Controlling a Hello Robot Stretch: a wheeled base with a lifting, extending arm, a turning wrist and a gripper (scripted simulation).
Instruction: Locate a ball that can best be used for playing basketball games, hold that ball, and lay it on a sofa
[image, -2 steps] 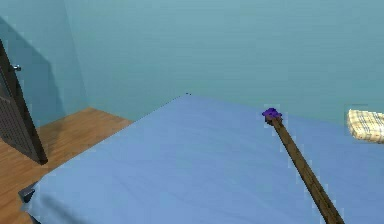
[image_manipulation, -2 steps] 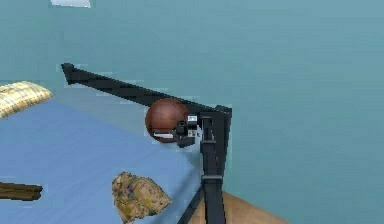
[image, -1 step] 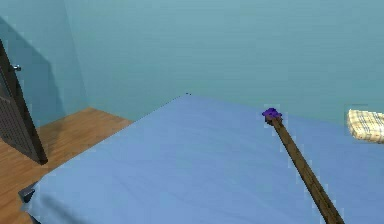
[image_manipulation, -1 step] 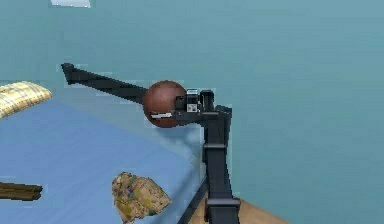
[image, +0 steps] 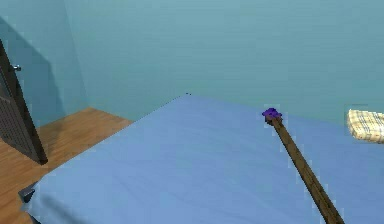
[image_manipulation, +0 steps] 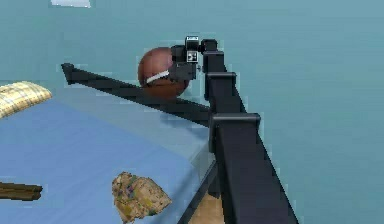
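A reddish-brown ball (image_manipulation: 152, 86) with a pale stripe hangs at the far end of my gripper (image_manipulation: 172, 68), against the teal wall and just above the far edge of a blue bed (image_manipulation: 90, 140). The gripper holds this ball. The dark arm (image_manipulation: 240, 150) rises from the arm side view's bottom edge to it. In the forward view the same blue bed (image: 180, 160) spreads out ahead.
A brown bat (image: 300, 165) with a purple end lies on the bed, its tip (image_manipulation: 18, 190) at the arm side view's left. A checked pillow (image: 367, 124) (image_manipulation: 20, 97) and a brown lumpy thing (image_manipulation: 140, 196) lie there too. A dark door (image: 18, 105) stands over wooden floor (image: 70, 135).
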